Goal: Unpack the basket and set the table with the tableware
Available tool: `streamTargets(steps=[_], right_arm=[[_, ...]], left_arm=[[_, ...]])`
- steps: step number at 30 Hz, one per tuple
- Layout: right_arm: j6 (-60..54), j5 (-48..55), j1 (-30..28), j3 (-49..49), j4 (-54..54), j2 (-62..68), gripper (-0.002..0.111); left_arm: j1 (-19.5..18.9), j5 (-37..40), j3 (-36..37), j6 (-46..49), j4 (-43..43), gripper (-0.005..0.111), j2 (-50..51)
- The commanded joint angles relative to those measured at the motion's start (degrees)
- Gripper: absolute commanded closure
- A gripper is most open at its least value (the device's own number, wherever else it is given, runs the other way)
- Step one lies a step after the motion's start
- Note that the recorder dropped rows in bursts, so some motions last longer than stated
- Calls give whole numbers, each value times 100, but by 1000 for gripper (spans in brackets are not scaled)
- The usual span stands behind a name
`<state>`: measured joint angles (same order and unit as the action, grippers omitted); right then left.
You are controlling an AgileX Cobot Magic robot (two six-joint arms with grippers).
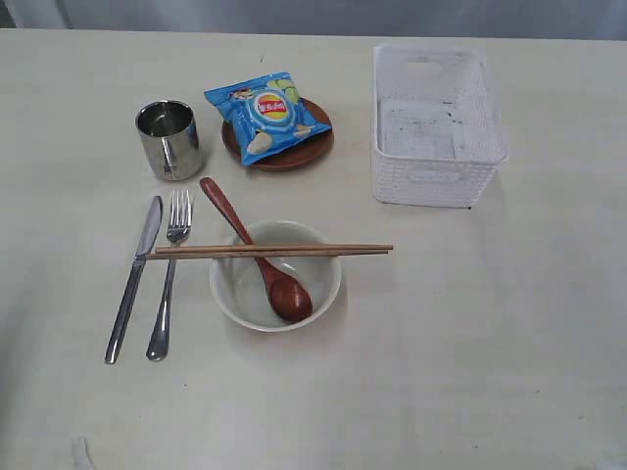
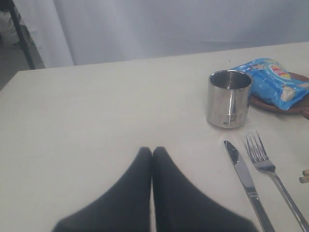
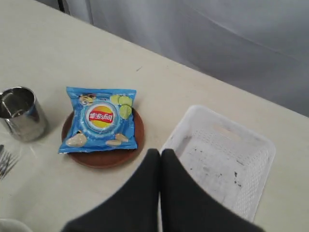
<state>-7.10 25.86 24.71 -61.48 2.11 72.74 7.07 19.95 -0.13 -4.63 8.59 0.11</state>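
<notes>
The white basket (image 1: pixel 438 124) stands empty at the right rear of the table (image 1: pixel 490 343). An off-white bowl (image 1: pixel 275 276) holds the wooden spoon (image 1: pixel 257 253), and two chopsticks (image 1: pixel 269 251) lie across its rim. Left of the bowl lie the knife (image 1: pixel 133 278) and fork (image 1: pixel 169 272), with the steel cup (image 1: pixel 169 140) behind them. The dark brown plate (image 1: pixel 278 143) carries the blue chip bag (image 1: pixel 265 115). Neither arm shows in the exterior view. My left gripper (image 2: pixel 152 152) is shut and empty over bare table beside the knife (image 2: pixel 245 175). My right gripper (image 3: pixel 160 153) is shut and empty, high up and pointing toward the gap between plate (image 3: pixel 102 155) and basket (image 3: pixel 223 162).
A grey curtain (image 2: pixel 169 26) hangs behind the table's far edge. Bare tabletop stretches along the front and right of the exterior view and left of the cup (image 2: pixel 229 98) in the left wrist view.
</notes>
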Motion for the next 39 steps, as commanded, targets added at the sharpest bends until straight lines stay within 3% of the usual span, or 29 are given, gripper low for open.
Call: streamTargets(steps=[1, 10, 21, 25, 30, 34, 39], right_arm=[[232, -295, 4, 712, 151, -1135, 109], [515, 319, 4, 1125, 335, -3548, 109], [589, 188, 4, 1207, 480, -7193, 109], [491, 8, -508, 1765, 504, -7274, 109], [476, -52, -1591, 2699, 388, -6612, 109], [565, -157, -1952, 3277, 388, -6183, 109], [575, -876, -2002, 4170, 388, -6212, 109]], left_arm=[[29, -3, 13, -13, -22, 107, -11], [29, -3, 13, -13, -22, 107, -11], [29, -3, 13, -13, -13, 107, -11], [29, -3, 13, -13, -13, 107, -11], [29, -3, 13, -13, -13, 107, -11], [29, -3, 13, -13, -13, 107, -11], [29, -3, 13, -13, -13, 107, -11]])
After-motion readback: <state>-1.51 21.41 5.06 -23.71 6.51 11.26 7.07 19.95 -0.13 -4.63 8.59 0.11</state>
